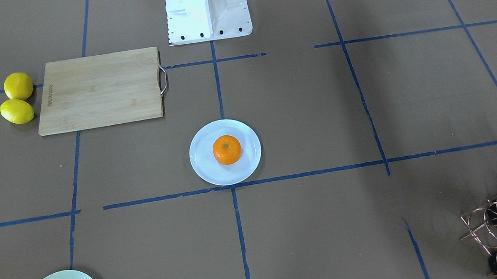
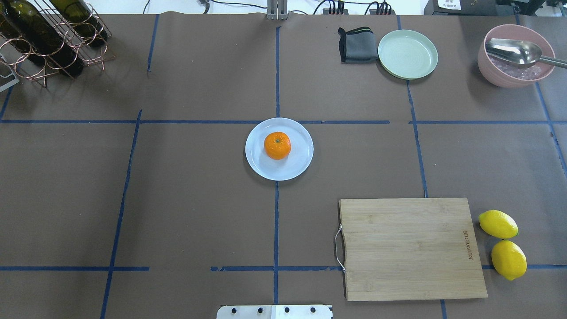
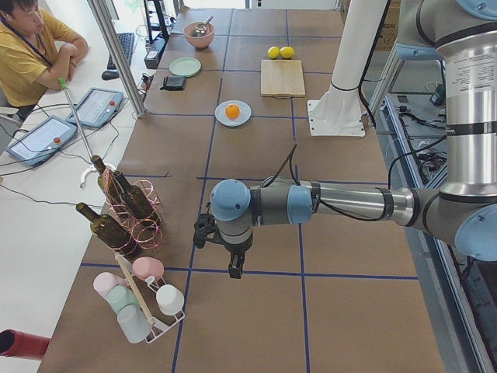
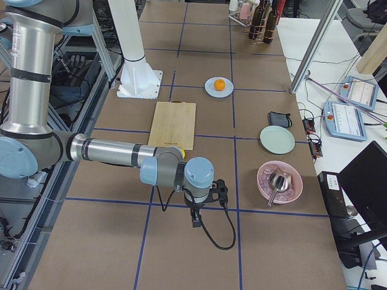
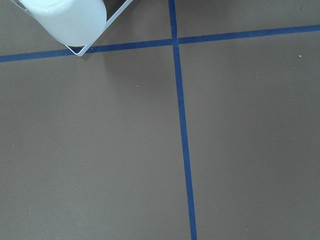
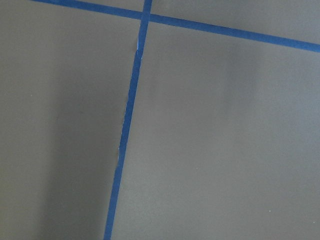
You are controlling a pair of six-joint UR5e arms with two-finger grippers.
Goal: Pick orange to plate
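Note:
The orange [image 2: 277,145] rests stem-up in the middle of the white plate [image 2: 301,164], near the table's centre; the front-facing view shows the same orange [image 1: 227,149] on the plate [image 1: 204,167]. Neither arm reaches into those two views. My left gripper [image 3: 233,269] hangs over bare table at the robot's left end, far from the plate [image 3: 243,118]. At the opposite end, my right gripper [image 4: 196,221] hovers over the table, well short of the orange [image 4: 220,84]. Only the side views show the grippers, so I cannot tell whether they are open or shut. The right wrist view holds only brown table and blue tape.
A wooden cutting board [image 2: 409,247] lies at the robot's right, with two lemons [image 2: 502,243] beside it. Far right stand a mint-green plate [image 2: 407,54], a grey cloth [image 2: 356,45] and a pink bowl with a spoon [image 2: 514,57]. A bottle rack [image 2: 48,35] and a cup rack [image 3: 144,307] occupy the left end.

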